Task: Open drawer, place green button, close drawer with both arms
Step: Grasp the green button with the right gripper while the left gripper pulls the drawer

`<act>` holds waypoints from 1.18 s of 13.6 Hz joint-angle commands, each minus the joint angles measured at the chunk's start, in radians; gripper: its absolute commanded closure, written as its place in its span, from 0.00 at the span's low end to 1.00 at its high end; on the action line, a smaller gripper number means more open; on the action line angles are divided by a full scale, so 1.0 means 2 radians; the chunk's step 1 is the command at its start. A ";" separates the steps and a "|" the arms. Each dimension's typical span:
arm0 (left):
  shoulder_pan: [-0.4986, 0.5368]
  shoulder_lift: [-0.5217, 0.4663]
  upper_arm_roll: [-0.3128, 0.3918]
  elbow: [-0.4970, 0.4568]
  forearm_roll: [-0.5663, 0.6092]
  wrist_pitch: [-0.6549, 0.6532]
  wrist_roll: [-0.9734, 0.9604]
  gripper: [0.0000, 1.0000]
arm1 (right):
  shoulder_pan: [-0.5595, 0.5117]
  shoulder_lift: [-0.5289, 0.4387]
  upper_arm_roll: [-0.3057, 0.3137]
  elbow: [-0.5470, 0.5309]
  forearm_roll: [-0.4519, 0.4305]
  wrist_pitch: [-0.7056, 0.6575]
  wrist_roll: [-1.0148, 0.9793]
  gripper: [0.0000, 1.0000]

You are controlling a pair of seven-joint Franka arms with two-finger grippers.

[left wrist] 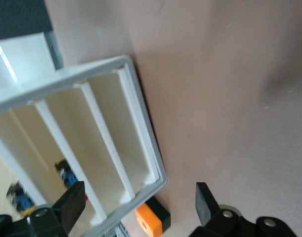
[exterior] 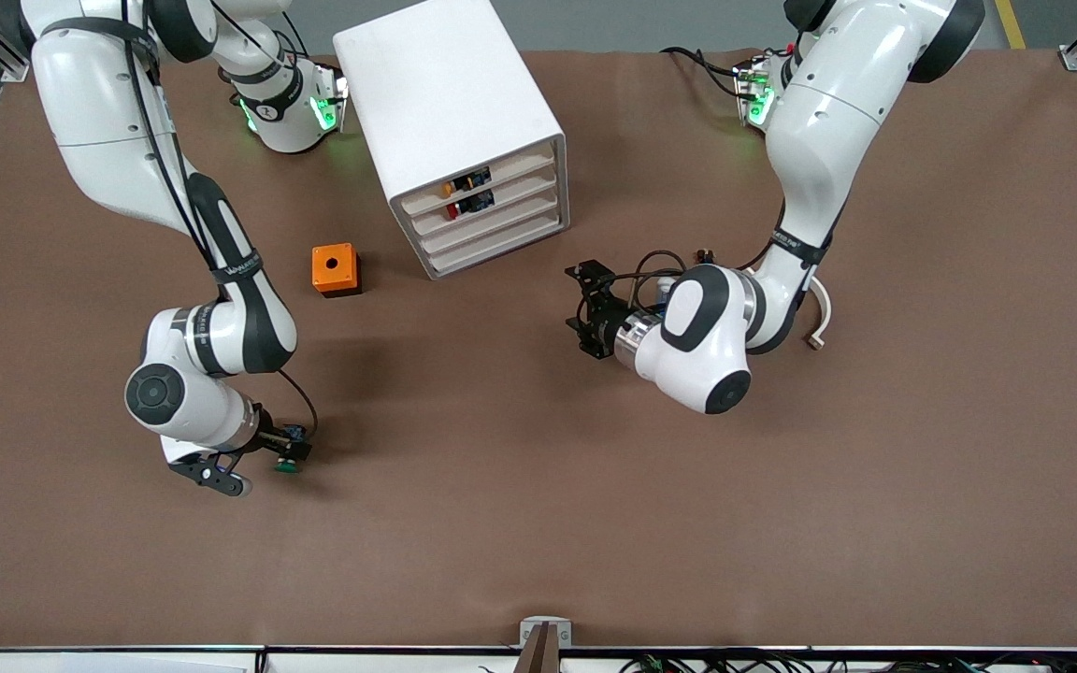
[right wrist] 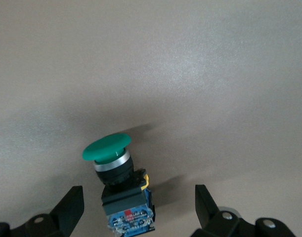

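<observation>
The button point(right wrist: 118, 185) lies on its side on the brown table, green cap pointing away from my right gripper point(right wrist: 138, 207). That gripper is open, with a finger on each side of the black-and-blue body and not touching it. In the front view the button point(exterior: 288, 463) is at the right arm's end, nearer the camera than the cabinet, with the right gripper point(exterior: 275, 451) low over it. The white cabinet point(exterior: 450, 103) has all its drawers shut, and the drawer point(exterior: 492, 228) point(left wrist: 84, 143) is third from the top. My left gripper point(exterior: 583, 308) point(left wrist: 139, 205) hovers open and empty, facing the cabinet's front.
An orange box point(exterior: 336, 269) point(left wrist: 150, 220) with a round hole sits beside the cabinet toward the right arm's end. The top two drawers show a yellow button point(exterior: 452, 187) and a red one point(exterior: 454, 211). A curved beige piece point(exterior: 820, 323) lies by the left arm.
</observation>
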 commanded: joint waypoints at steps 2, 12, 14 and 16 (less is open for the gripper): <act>-0.018 0.017 0.002 0.008 -0.028 -0.002 -0.076 0.04 | 0.001 0.002 0.004 -0.008 -0.008 0.009 0.014 0.08; -0.088 0.076 0.001 0.009 -0.067 -0.019 -0.134 0.23 | 0.004 0.000 0.005 -0.008 -0.007 0.002 0.015 0.69; -0.102 0.078 -0.003 0.010 -0.082 -0.020 -0.134 0.29 | 0.008 -0.003 0.005 -0.008 -0.007 -0.001 0.010 0.79; -0.109 0.078 -0.003 0.010 -0.097 -0.019 -0.136 0.31 | 0.011 -0.005 0.005 0.001 -0.007 -0.028 0.011 0.96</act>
